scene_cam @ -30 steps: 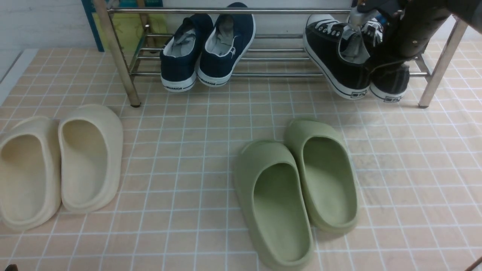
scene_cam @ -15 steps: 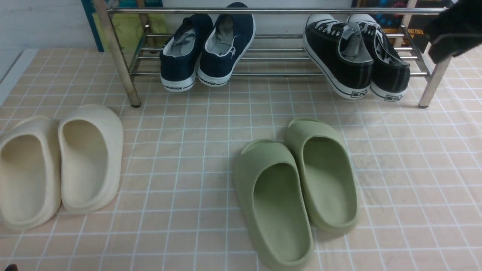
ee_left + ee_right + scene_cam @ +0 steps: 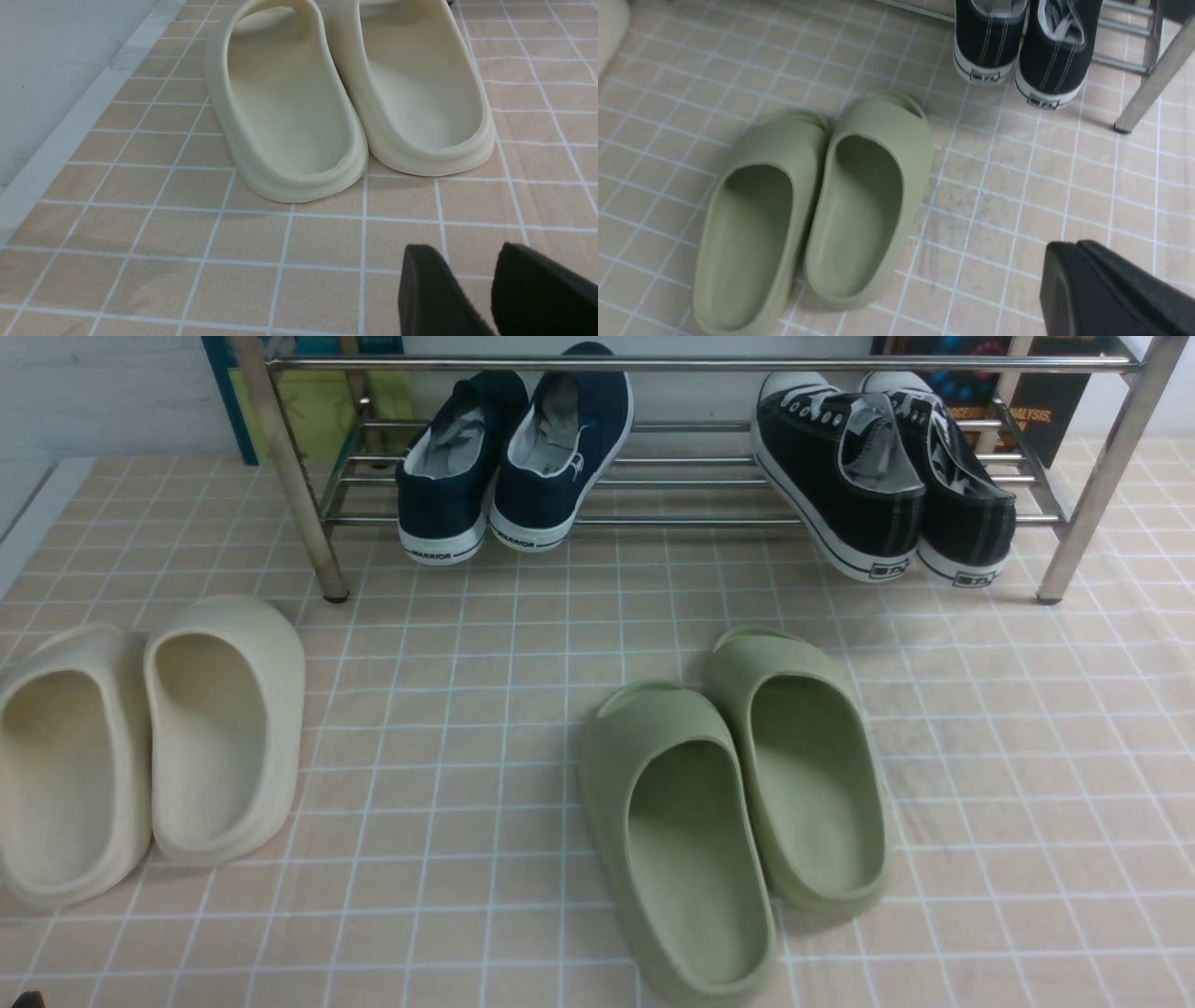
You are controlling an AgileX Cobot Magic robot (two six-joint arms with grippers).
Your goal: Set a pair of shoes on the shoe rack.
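Peach floor tiles [image 3: 980, 756] with pale grout all over, front edge to back wall. Nearest in, lower left of the front view: cream slippers [image 3: 149, 737] side by side, heels this way. Close up in the left wrist view too, with the left claw [image 3: 465, 261] at the lower right of that frame, fingers parted partway, gripping nothing, over bare tile just short of those slippers. Lower middle of the front view: green slippers [image 3: 728, 793], touching along their inner edges. Over in the right wrist view, right claw [image 3: 1066, 261] in the lower right corner, pinched fully closed on nothing at all, above bare floor.

Further back, spanning the top of the front view: the metal rack [image 3: 579, 362]. Navy sneakers [image 3: 513, 457] parked left of centre on it. And there, upper right: the black sneakers [image 3: 878, 485], both up on the bars, side by side and touching, toes in toward the wall, heels out past the front bar. Long axis front to back, slightly angled. From the right claw: ahead and well apart, beyond the green slippers. Right arm plainly the nearer. Looks like job done, nothing left to lift.
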